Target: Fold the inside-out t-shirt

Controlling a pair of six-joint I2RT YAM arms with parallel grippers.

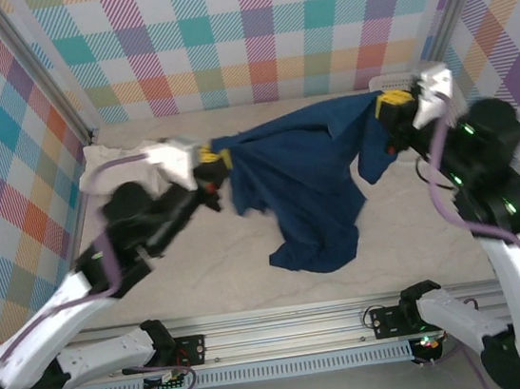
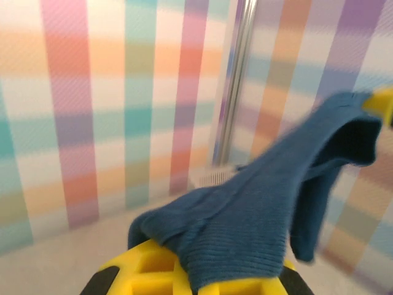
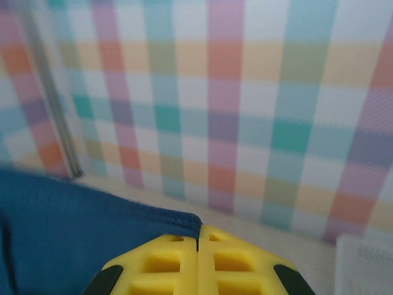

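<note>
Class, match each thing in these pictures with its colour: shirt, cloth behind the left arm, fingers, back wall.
Things:
1 shirt
2 cloth
3 fingers
4 back wall

Colours:
a yellow
b pastel checks
c navy blue
d cream-white

Pairs: 1-c, 2-d, 3-a, 4-b

Cream-white cloth [image 1: 102, 162]: I note it bunched at the far left of the tabletop [image 1: 223, 276].
Walls [image 1: 258, 32]: pastel plaid, on three sides.
</note>
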